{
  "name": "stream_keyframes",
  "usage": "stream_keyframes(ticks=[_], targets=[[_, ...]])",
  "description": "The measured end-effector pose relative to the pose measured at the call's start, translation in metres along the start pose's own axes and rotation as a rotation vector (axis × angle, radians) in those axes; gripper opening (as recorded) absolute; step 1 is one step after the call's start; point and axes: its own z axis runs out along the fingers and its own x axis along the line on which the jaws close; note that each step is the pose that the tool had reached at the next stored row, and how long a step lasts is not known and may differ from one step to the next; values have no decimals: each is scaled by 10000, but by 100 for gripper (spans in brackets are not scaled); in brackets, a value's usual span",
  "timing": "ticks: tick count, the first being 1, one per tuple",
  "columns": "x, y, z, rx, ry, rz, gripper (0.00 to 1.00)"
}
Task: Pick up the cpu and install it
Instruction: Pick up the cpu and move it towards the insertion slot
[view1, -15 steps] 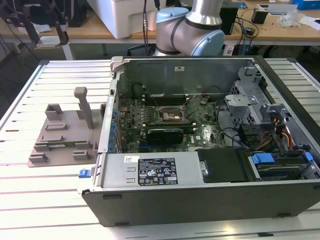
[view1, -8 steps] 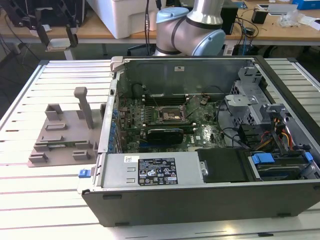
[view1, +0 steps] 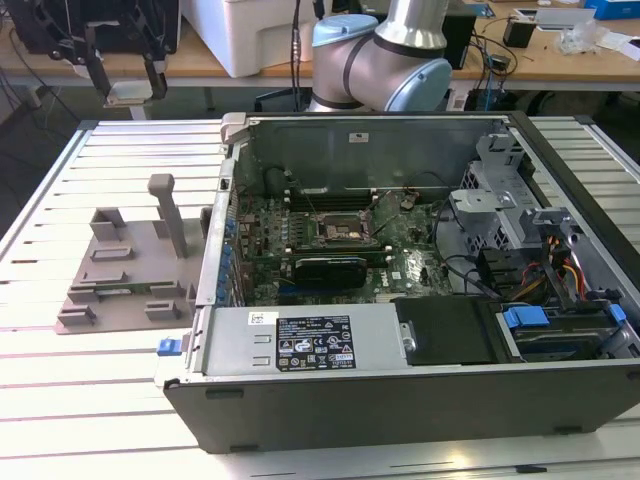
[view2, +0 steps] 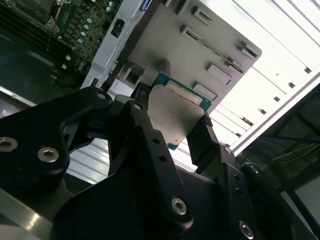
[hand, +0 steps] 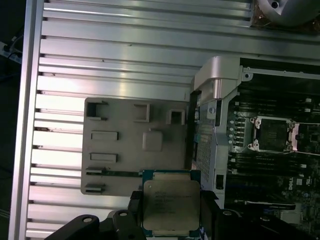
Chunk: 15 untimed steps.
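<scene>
The cpu (hand: 171, 204) is a flat square chip with a silver-grey metal top and a thin green rim, held up in the air. My gripper (hand: 172, 210) is shut on it, with one black finger (hand: 134, 206) on each side. In the second wrist view the cpu (view2: 172, 112) sits between the same fingers of the gripper (view2: 173, 109), above the grey fixture plate (view2: 200, 45). The exterior view shows the gripper (view1: 128, 85) high at that view's far left, well above the table. The open motherboard socket (view1: 343, 232) lies inside the computer case, also seen as the socket (hand: 272, 135) in the first wrist view.
The grey fixture plate (view1: 130, 270) with raised blocks and a tall post lies on the slatted aluminium table (view1: 60, 200), beside the open computer case (view1: 420, 400). The case holds a power supply (view1: 310, 340), cables and a drive cage (view1: 500, 190). The arm's base (view1: 385, 60) stands behind the case.
</scene>
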Motion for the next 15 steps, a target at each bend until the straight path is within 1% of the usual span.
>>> stream_keyframes(ticks=[3,7,9,10,13,15], targets=[[-100,-8,60,-1,0,-1,55],[-191,-15,112,-2,4,0,55],[-267,-20,150,0,10,0,55],[-326,-25,180,-2,12,-2,55],[-429,-33,234,-2,22,2,55],[-520,-39,285,-3,33,-2,55]])
